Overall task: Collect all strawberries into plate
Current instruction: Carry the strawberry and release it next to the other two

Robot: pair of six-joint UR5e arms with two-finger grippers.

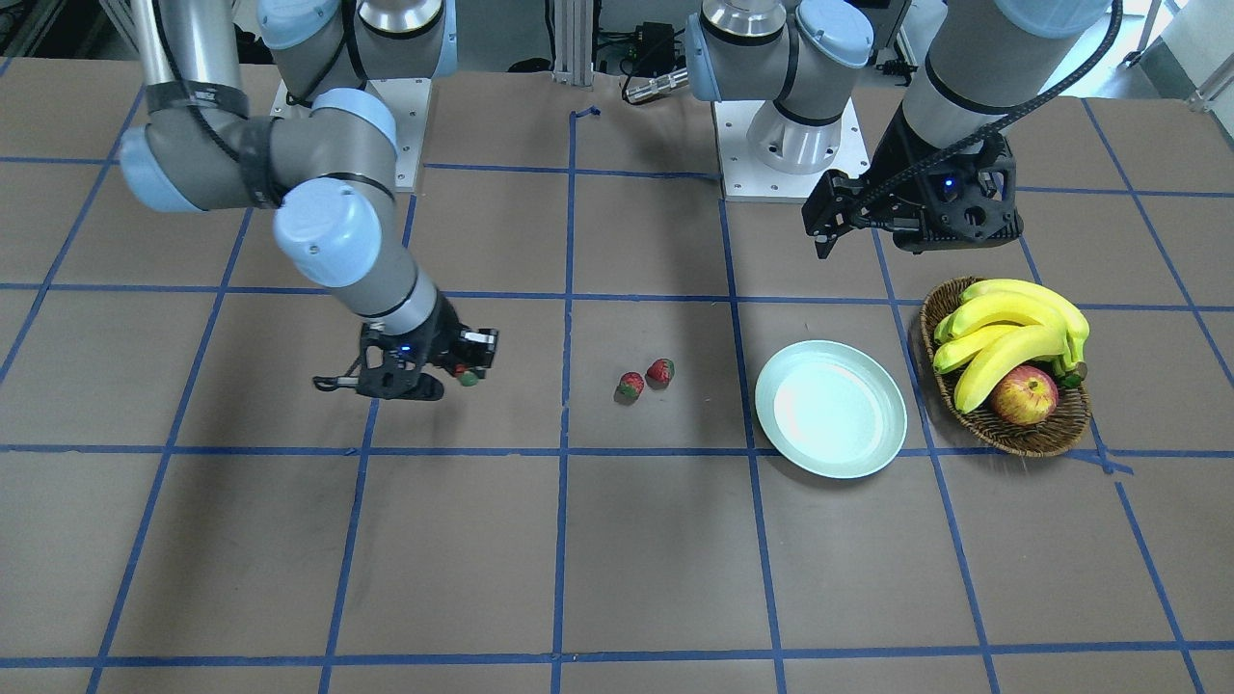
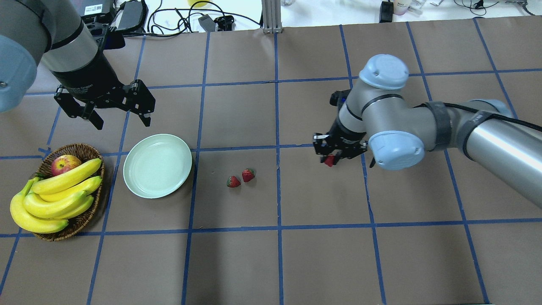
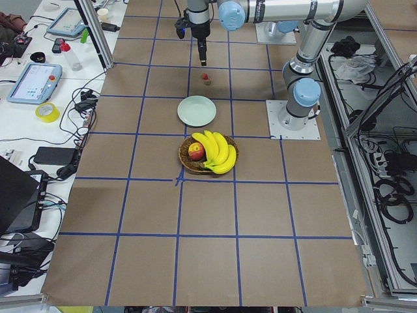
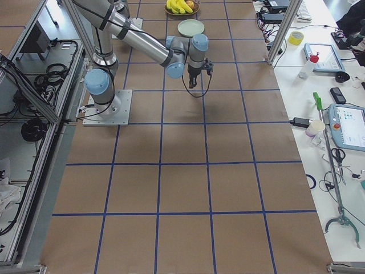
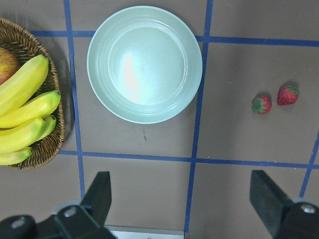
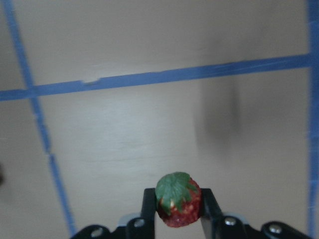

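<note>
My right gripper [image 2: 330, 160] is shut on one strawberry [image 6: 178, 199], red with a green cap, and holds it above the table; it also shows in the front view [image 1: 468, 375]. Two more strawberries [image 2: 233, 181] [image 2: 248, 174] lie side by side on the table between that gripper and the plate; they show in the left wrist view [image 5: 261, 104] [image 5: 287, 94]. The pale mint-green plate [image 2: 157, 165] holds nothing [image 5: 144, 63]. My left gripper [image 2: 112, 111] is open and empty, hovering beyond the plate's far side.
A brown wicker basket [image 2: 83, 150] with bananas [image 2: 55, 195] and a red-yellow apple [image 2: 64, 164] stands just left of the plate. Blue tape lines grid the brown table. Cables and gear lie past the far edge.
</note>
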